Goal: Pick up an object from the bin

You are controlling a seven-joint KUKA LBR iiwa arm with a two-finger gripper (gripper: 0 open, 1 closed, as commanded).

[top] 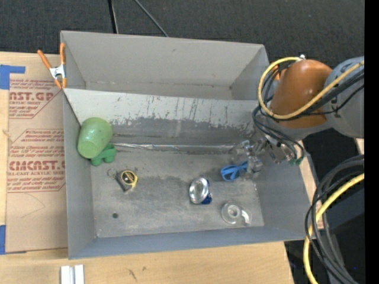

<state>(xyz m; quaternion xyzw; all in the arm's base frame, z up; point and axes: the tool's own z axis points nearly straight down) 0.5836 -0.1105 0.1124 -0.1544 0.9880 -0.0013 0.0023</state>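
Clear ring (235, 213) sits front-right; claw (253, 162) hangs just beside a blue piece (233, 172).

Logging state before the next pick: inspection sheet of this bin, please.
Surface: grey metal bin, floor scuffed.
Job's things: small blue piece at right, beside the gripper.
Clutter: green rounded toy far left; small gold piece; crumpled silver-blue piece; clear round piece front right.
Gripper: low at the bin's right side, by the blue piece.
Cables: yellow cables looped over the orange wrist cover.
Surroundings: dark floor behind the bin.
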